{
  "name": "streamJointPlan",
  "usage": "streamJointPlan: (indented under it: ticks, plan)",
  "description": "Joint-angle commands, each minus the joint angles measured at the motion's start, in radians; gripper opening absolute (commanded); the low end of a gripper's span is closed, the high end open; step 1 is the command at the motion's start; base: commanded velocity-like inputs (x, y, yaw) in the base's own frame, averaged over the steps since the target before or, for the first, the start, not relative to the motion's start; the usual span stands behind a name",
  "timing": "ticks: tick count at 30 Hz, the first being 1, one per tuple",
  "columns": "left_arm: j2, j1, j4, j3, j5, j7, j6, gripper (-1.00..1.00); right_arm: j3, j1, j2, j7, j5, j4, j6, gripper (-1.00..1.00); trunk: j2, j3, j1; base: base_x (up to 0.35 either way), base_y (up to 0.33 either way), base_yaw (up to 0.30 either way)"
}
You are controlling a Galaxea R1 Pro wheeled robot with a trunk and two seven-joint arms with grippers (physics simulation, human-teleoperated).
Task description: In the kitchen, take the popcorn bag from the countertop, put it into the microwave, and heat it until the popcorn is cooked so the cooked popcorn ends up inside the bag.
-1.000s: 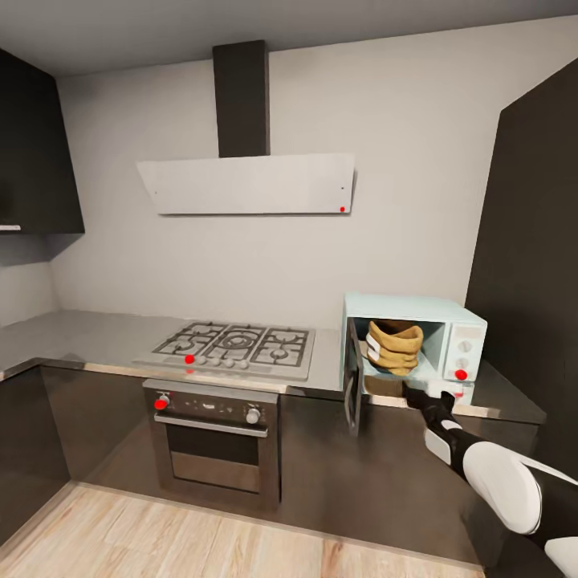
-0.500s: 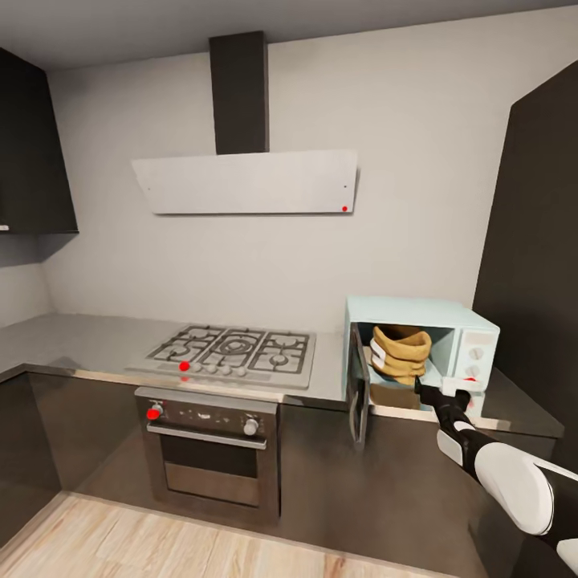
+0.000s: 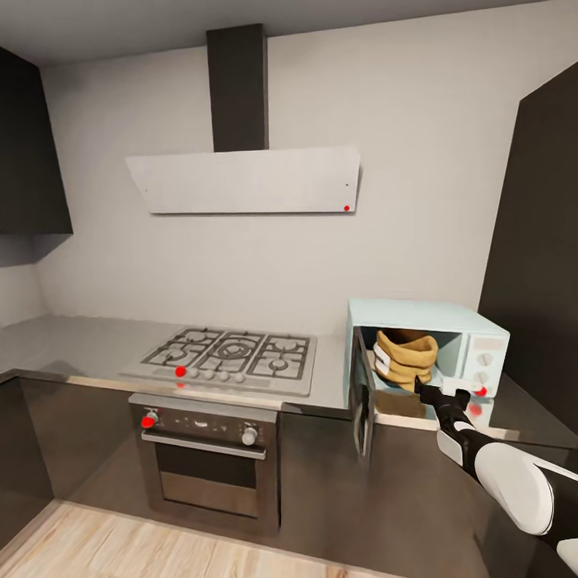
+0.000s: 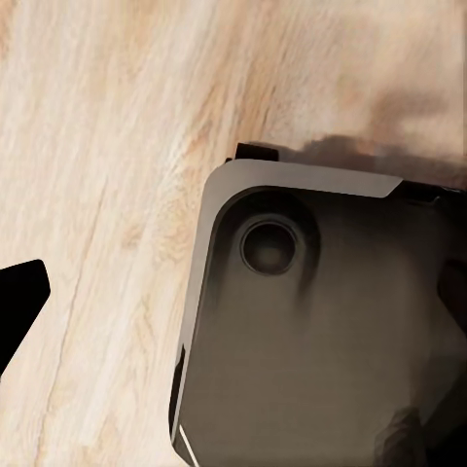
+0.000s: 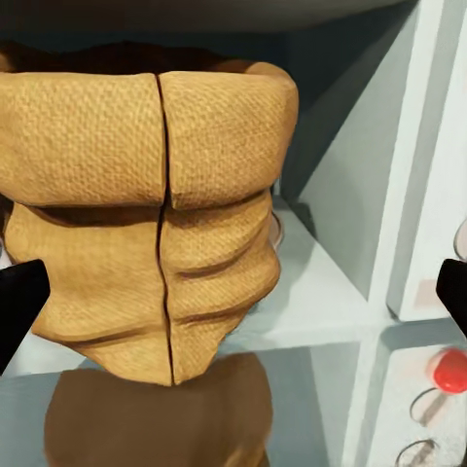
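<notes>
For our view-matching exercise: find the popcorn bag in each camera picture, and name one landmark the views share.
Head view: popcorn bag stands inside the open microwave, lower right.
Left wrist view: the bag is not in it; wooden floor.
Right wrist view: bag fills the centre-left.
Shared landmark: the microwave's red light.

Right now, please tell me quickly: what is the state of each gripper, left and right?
Left gripper: open, holding nothing, above the wooden floor.
Right gripper: open, empty, in front of the popcorn bag inside the microwave.
</notes>
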Motion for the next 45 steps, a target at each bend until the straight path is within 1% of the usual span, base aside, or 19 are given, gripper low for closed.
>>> streamJointPlan:
  ticks: [1,5,13,19,24,34,45]
  plan:
    - [0.000,0.000,-0.002,0.003,0.001,0.001,0.001,1.00,-0.004,-0.002,-0.001,-0.008,0.011,0.005,-0.006,1.00,-0.001,-0.001,0.000,0.060,0.000,0.000]
    - [0.000,0.000,-0.002,0.003,0.001,0.001,0.001,1.00,-0.004,-0.002,-0.001,-0.009,0.011,0.005,-0.006,1.00,-0.001,-0.001,0.000,0.130,0.000,0.000]
    - [0.000,0.000,-0.002,0.003,0.001,0.001,0.001,1.00,-0.003,-0.002,-0.001,-0.009,0.011,0.005,-0.006,1.00,-0.001,-0.001,0.000,0.319,0.000,0.000]
    - [0.000,0.000,-0.002,0.003,0.001,0.001,0.001,1.00,-0.002,-0.002,-0.001,-0.009,0.011,0.005,-0.006,1.00,-0.001,-0.001,0.000,0.065,0.000,0.000]
    - [0.000,0.000,-0.002,0.003,0.001,0.001,0.001,1.00,-0.003,-0.002,-0.001,-0.009,0.011,0.005,-0.006,1.00,-0.001,-0.001,0.000,0.226,0.000,0.000]
    - [0.000,0.000,-0.002,0.003,0.001,0.001,0.000,1.00,-0.002,-0.002,-0.001,-0.008,0.011,0.005,-0.006,1.00,-0.001,-0.001,0.000,0.118,0.000,0.000]
    - [0.000,0.000,-0.002,0.003,0.002,0.001,0.001,1.00,-0.002,-0.002,-0.001,-0.008,0.011,0.005,-0.005,1.00,-0.001,-0.001,0.000,0.009,0.000,0.000]
